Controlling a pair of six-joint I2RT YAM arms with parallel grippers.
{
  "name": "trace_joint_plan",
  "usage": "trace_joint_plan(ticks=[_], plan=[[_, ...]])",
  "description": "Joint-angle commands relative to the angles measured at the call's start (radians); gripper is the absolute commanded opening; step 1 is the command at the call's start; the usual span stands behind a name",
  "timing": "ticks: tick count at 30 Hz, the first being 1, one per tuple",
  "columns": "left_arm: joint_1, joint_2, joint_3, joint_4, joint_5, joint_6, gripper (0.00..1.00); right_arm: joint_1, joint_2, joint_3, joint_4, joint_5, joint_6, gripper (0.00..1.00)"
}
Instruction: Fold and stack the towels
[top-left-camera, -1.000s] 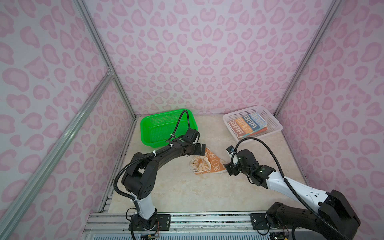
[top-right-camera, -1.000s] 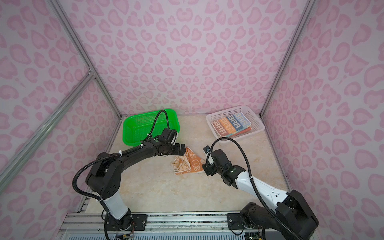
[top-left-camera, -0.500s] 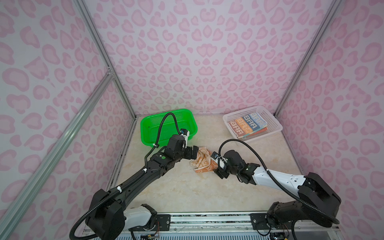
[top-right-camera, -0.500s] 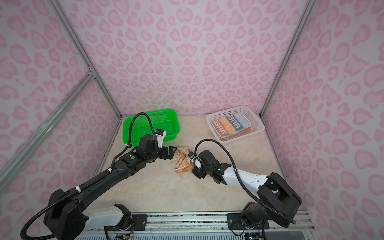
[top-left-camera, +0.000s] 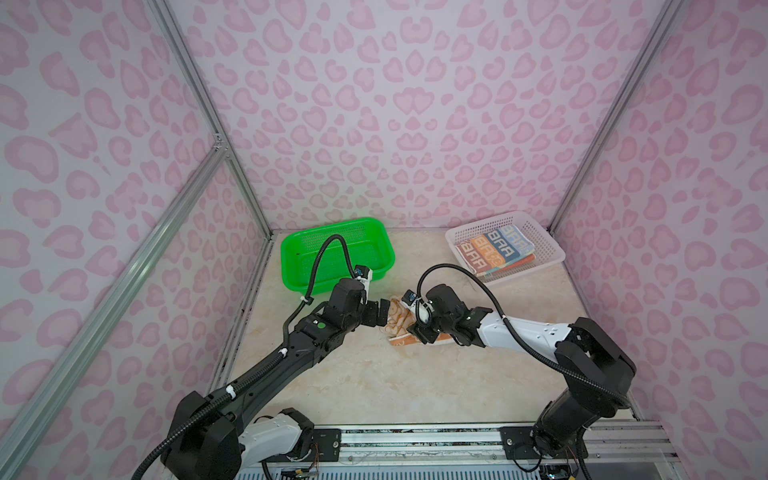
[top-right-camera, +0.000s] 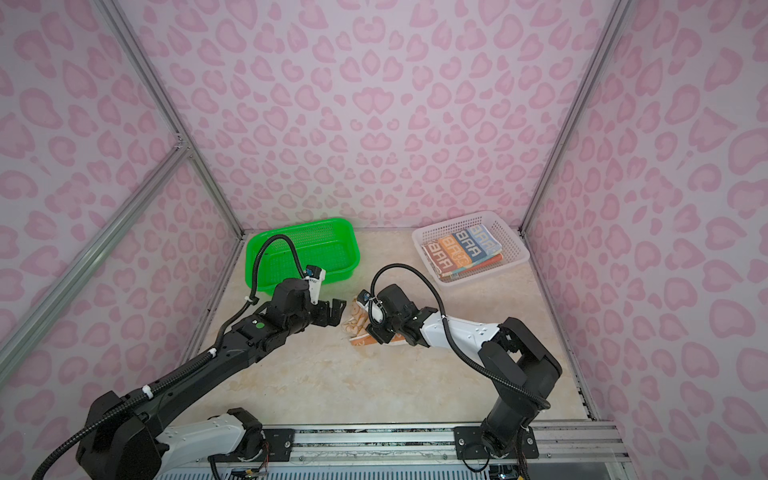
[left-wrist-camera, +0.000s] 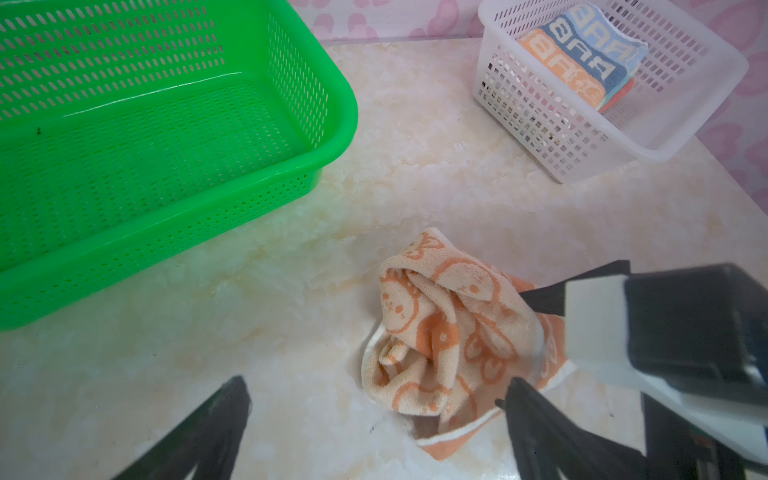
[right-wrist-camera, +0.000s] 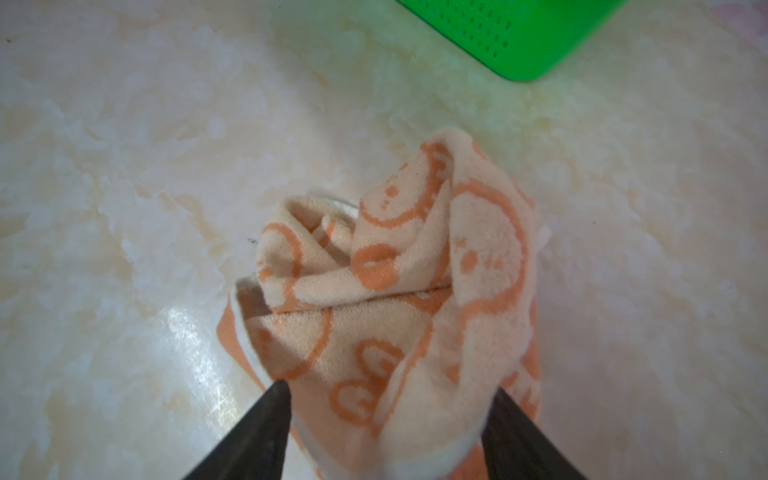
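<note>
Moved: right arm inward, left arm up
Remaining: crumpled cartoon-face towel (left-wrist-camera: 440, 332) beside green basket (top-left-camera: 291, 257)
Left tool (top-left-camera: 379, 312): wide
Right tool (right-wrist-camera: 386, 395): astride it, grip unclear
Done: striped towels (top-left-camera: 494, 249) stacked

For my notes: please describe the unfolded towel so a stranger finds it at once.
On the pale table, near the green basket, lies one crumpled towel. Unlike the striped towels in the white basket, it is orange with cartoon faces.

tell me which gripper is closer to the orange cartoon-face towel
Right: the right gripper straddles the orange cartoon-face towel, a finger at each side; the left gripper stands open just beside it.
</note>
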Motion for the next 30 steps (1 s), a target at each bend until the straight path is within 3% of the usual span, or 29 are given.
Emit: trace_joint_plan(ticks=[1,5,6,13,20,23,25,28,30], plan=[[0.000,0.005,-0.005,0.000,-0.002,0.015,0.98,-0.001,0.049,0.056,-0.037,-0.016,0.060,0.50],[0.000,0.005,-0.006,-0.002,0.013,0.021,0.98,-0.001,0.096,0.155,-0.099,-0.020,0.068,0.05],[0.000,0.005,-0.007,-0.006,0.020,0.027,0.98,-0.001,0.105,0.187,-0.123,-0.026,0.062,0.00],[0.000,0.011,-0.009,-0.040,0.070,0.075,0.98,-0.047,0.204,0.410,-0.299,0.069,0.137,0.00],[-0.007,0.041,-0.002,-0.080,0.114,0.120,0.98,-0.138,0.373,0.572,-0.345,0.024,0.183,0.14],[-0.030,0.080,0.014,-0.120,0.080,0.154,0.98,-0.157,0.420,0.615,-0.348,0.022,0.192,0.18],[-0.052,0.106,0.021,-0.139,0.031,0.182,0.98,-0.168,0.431,0.616,-0.337,0.011,0.198,0.24],[-0.080,0.141,0.027,-0.142,-0.060,0.228,0.97,-0.183,0.415,0.594,-0.307,-0.013,0.200,0.45],[-0.085,0.157,0.035,-0.135,-0.088,0.258,0.97,-0.185,0.374,0.526,-0.272,-0.019,0.178,0.51]])
